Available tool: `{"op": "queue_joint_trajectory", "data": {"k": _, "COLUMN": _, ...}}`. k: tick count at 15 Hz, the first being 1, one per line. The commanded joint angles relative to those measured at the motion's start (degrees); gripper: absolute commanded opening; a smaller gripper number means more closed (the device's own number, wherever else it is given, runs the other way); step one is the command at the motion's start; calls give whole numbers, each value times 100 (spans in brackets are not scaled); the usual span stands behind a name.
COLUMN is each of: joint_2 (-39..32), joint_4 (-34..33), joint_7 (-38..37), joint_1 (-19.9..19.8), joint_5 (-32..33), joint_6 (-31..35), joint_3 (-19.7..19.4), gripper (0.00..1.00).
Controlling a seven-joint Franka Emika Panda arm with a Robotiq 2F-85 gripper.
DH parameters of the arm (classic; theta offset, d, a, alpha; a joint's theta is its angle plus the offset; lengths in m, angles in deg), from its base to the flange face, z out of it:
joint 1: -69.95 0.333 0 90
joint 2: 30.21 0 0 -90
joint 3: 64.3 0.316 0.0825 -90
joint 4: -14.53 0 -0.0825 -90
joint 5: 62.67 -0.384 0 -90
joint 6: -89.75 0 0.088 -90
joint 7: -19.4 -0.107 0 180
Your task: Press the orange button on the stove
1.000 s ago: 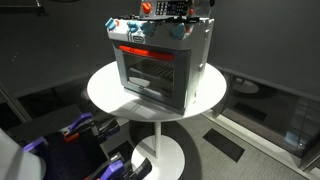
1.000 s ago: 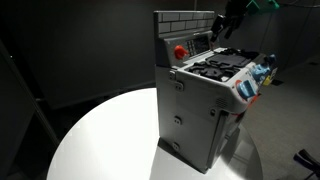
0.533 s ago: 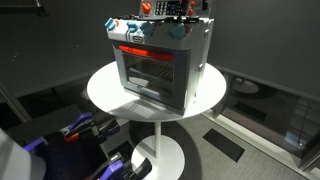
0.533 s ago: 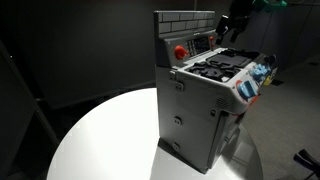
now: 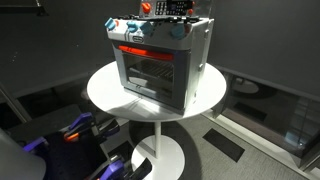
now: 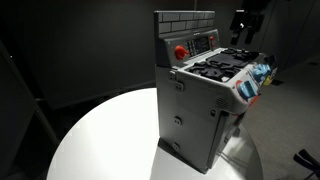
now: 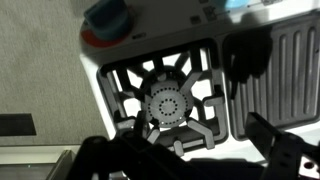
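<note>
Around the middle of the round white worktop: the stove, glass door turned to the near edge. On its grey back panel, the orange button. Above a front burner of the hob hangs the gripper, well apart from the button, touching nothing. In the wrist view, fingers spread apart over a burner grate, near a blue knob.
</note>
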Motion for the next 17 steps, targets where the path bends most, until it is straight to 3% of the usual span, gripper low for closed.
{"op": "queue_joint_trajectory", "data": {"k": 1, "joint_2": 443, "joint_4": 248, "joint_7": 22, "joint_1": -6, "joint_5": 54, "joint_6": -461, "joint_3": -19, "gripper": 100}}
{"op": "queue_joint_trajectory", "data": {"k": 10, "joint_2": 1543, "joint_4": 1180, "joint_7": -194, "joint_1": 10, "joint_5": 316, "joint_6": -646, "joint_3": 44, "gripper": 100}}
{"op": "queue_joint_trajectory", "data": {"k": 17, "joint_2": 1600, "joint_4": 1270, "joint_7": -64, "joint_1": 17, "joint_5": 229, "joint_6": -758, "joint_3": 34, "gripper": 100}}
